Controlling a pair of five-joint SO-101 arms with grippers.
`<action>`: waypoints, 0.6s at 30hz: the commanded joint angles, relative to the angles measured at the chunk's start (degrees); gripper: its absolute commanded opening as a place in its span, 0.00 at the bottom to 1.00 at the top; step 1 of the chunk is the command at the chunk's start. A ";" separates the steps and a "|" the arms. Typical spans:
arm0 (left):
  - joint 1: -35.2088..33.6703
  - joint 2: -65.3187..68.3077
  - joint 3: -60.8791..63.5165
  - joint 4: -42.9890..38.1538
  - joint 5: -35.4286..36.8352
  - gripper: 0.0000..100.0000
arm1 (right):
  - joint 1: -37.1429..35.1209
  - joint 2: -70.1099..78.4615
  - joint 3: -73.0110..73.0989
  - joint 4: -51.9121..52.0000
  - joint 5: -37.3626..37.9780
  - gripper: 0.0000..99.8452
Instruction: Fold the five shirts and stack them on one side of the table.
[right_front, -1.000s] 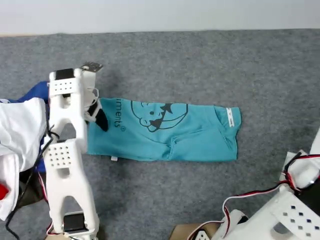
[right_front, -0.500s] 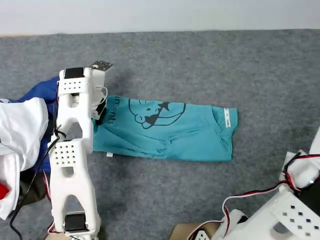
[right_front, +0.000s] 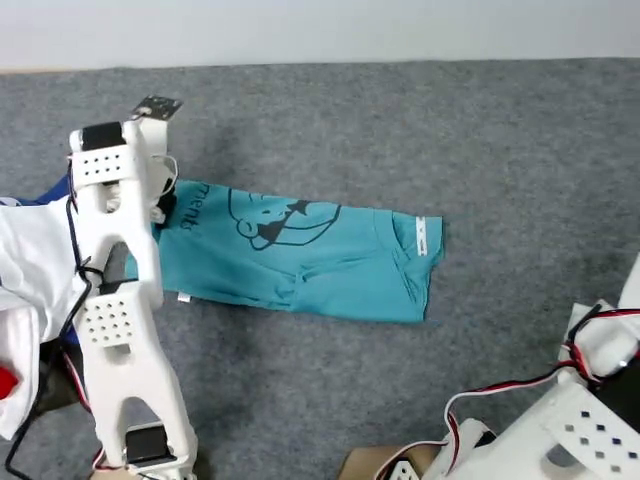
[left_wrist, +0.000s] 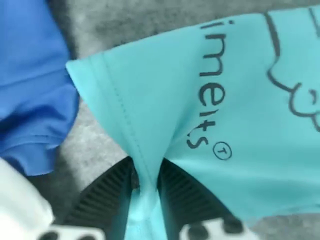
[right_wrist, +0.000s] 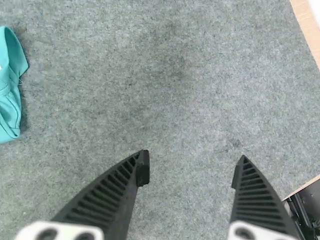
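A teal shirt (right_front: 300, 255) with a dark cartoon print lies folded into a long strip across the middle of the grey table. My left gripper (left_wrist: 146, 176) is shut on the teal shirt (left_wrist: 210, 100) at its left hem, pinching a ridge of cloth. In the high view that left gripper (right_front: 165, 205) sits at the shirt's left end. My right gripper (right_wrist: 192, 172) hangs open over bare carpet at the front right, with the teal shirt's edge (right_wrist: 9, 85) off to one side. A blue shirt (left_wrist: 30, 85) lies close beside the pinched hem.
A pile of shirts, white (right_front: 35, 270) over blue (right_front: 55, 190), lies at the table's left edge. The right arm's white base and wires (right_front: 580, 400) sit at the front right. A wooden table edge (right_wrist: 307, 25) shows past the carpet.
The left gripper has dragged the teal shirt leftward, toward the pile; the shirt's right end moved about 40 pixels left. The right arm has stayed still.
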 joint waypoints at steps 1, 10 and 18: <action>5.10 -8.53 4.26 1.41 -0.62 0.00 | -0.75 -0.31 -0.09 1.98 -0.35 0.27; 23.21 -24.53 16.75 1.32 7.12 0.00 | -4.62 -0.31 -0.09 2.07 -0.70 0.27; 37.89 -26.37 16.22 1.23 15.12 0.00 | -4.26 -0.75 6.24 2.07 -0.44 0.27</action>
